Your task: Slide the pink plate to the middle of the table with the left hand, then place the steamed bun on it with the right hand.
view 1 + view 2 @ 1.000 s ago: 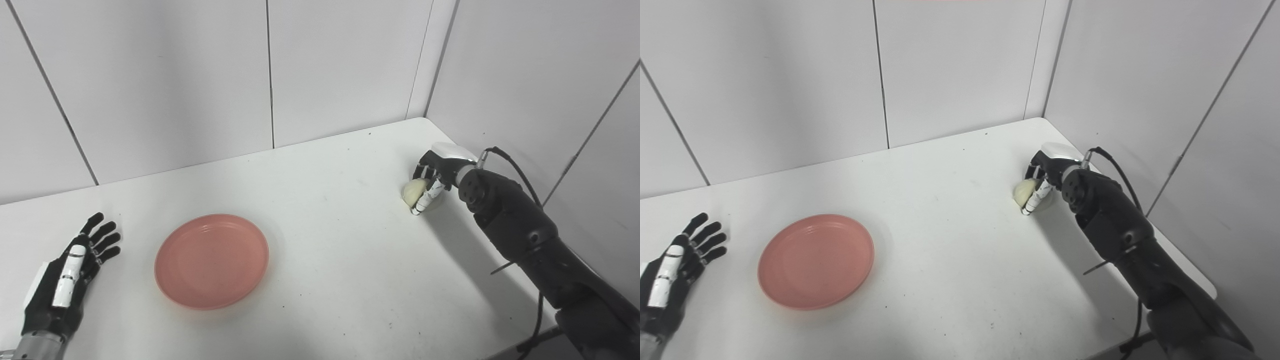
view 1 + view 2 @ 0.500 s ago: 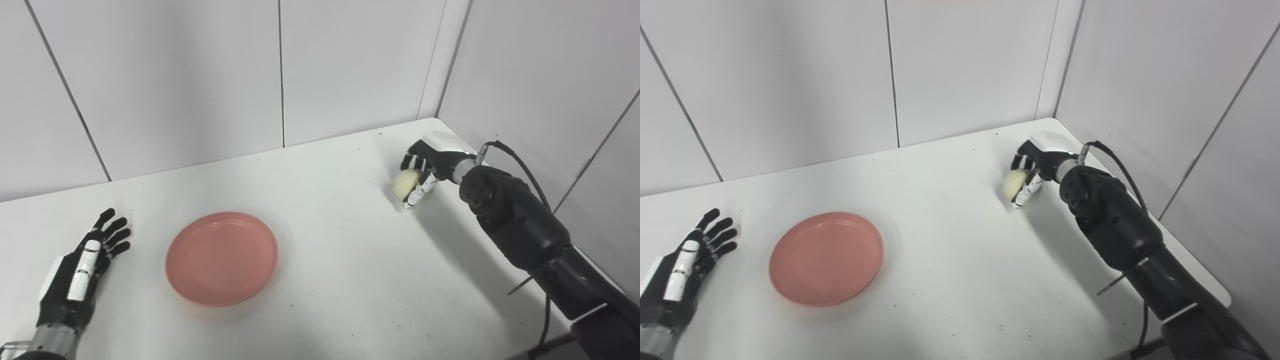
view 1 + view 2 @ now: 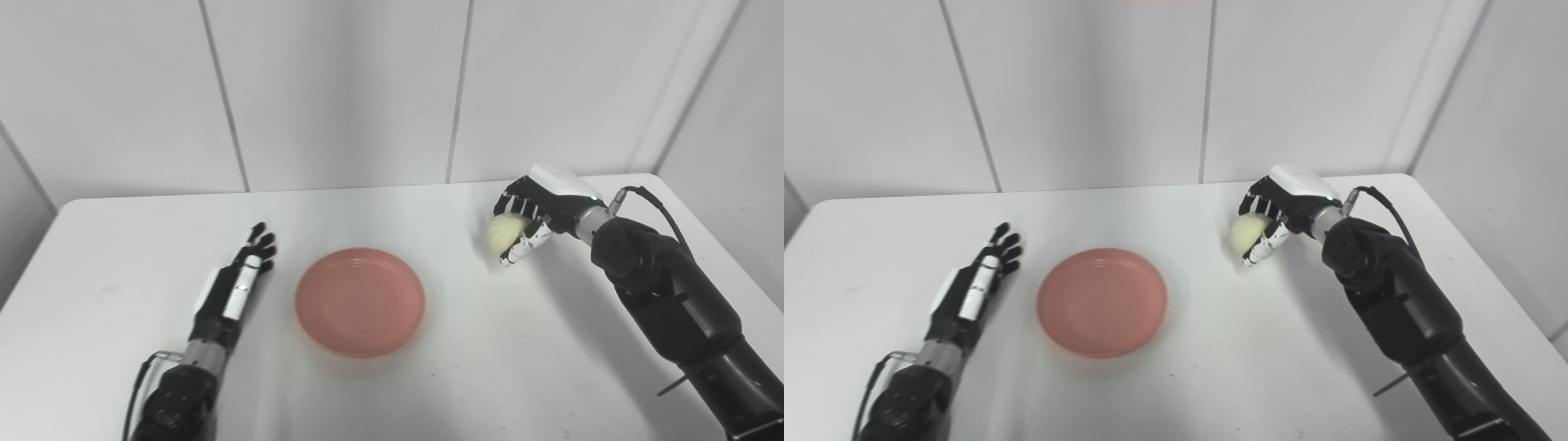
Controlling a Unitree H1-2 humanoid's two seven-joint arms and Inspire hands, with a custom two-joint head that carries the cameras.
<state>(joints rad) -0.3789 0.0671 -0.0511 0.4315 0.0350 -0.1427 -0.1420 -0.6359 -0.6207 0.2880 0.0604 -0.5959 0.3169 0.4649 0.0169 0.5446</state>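
Each black robot hand [image 3: 528, 220] has white plates, silver wrists, and thin black cables.

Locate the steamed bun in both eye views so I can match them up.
Left eye view: steamed bun right of centre, held in the right robot hand.
Right eye view: steamed bun nearer centre, same grasp.
Shared landmark: pink plate, lying to the bun's lower left in both.

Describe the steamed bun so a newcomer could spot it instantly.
Start at the white table and find the pink plate near its middle. Right of it, the right hand grips the steamed bun: a pale, round lump, the only food here.
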